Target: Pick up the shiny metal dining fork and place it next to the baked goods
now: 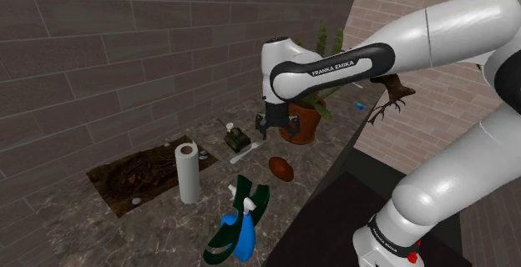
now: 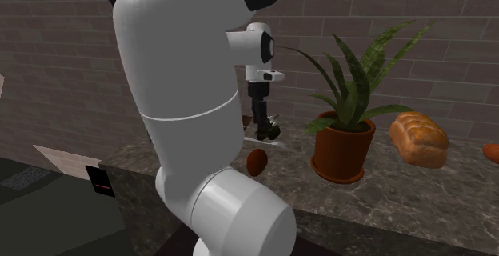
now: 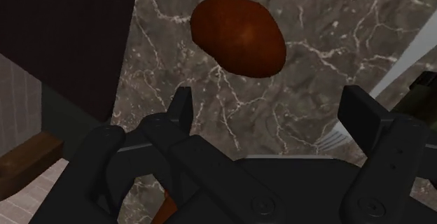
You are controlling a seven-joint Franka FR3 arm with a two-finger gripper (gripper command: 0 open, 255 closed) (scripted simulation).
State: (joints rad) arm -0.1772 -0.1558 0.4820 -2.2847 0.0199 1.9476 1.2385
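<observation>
The fork (image 1: pixel 244 152) is pale and silvery and lies flat on the dark marble counter (image 1: pixel 167 232), beside a small dark green object (image 1: pixel 235 138). My gripper (image 1: pixel 278 129) hangs open above the counter, just to the shoulder view's right of the fork. In the wrist view the fork (image 3: pixel 406 68) runs partly behind one finger (image 3: pixel 364 114), with its tines showing below. Nothing is between the fingers of the gripper (image 3: pixel 273 114). A golden bread loaf (image 2: pixel 417 138) rests on the counter beyond the potted plant (image 2: pixel 344 154).
A reddish-brown oval thing (image 1: pixel 281 168) lies close to the gripper. A paper towel roll (image 1: pixel 187 172) stands upright nearby. A blue spray bottle (image 1: pixel 242 228) lies near the counter's front. A recess full of soil (image 1: pixel 138 173) sits by the brick wall.
</observation>
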